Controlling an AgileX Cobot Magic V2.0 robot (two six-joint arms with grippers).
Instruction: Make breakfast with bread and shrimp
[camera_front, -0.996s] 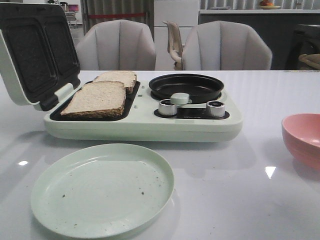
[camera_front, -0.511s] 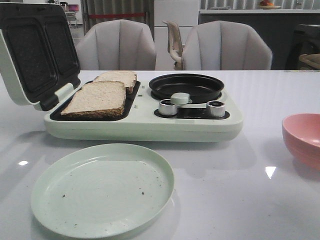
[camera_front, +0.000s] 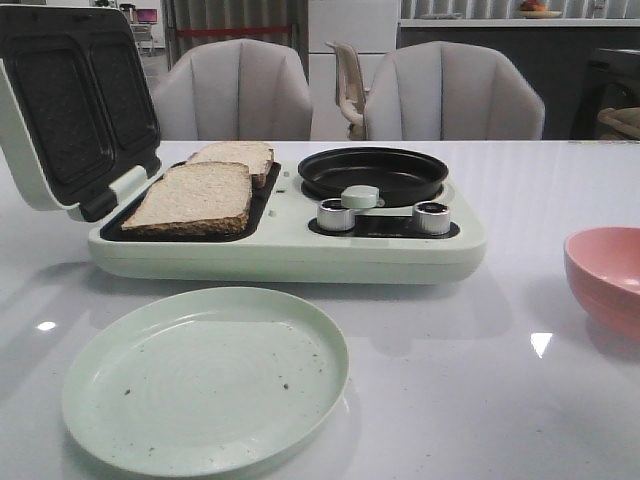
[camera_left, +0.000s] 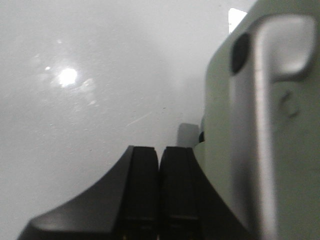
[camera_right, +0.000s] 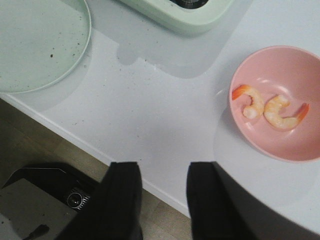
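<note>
Two bread slices, a near one (camera_front: 193, 197) and a far one (camera_front: 236, 157), lie on the open press plate of the pale green breakfast maker (camera_front: 290, 250). Two shrimp (camera_right: 249, 100) (camera_right: 282, 112) lie in the pink bowl (camera_right: 280, 60), which shows at the right edge in the front view (camera_front: 607, 275). My left gripper (camera_left: 159, 155) is shut and empty, well above the white table beside the maker's outer wall (camera_left: 260, 125). My right gripper (camera_right: 164, 172) is open and empty above the table's front edge, apart from the bowl. Neither gripper shows in the front view.
A pale green plate (camera_front: 205, 375) lies in front of the maker, also in the right wrist view (camera_right: 35, 45). The maker's lid (camera_front: 70, 100) stands open at the left. A black round pan (camera_front: 372, 172) and two knobs (camera_front: 337, 214) sit on its right half. Chairs stand behind the table.
</note>
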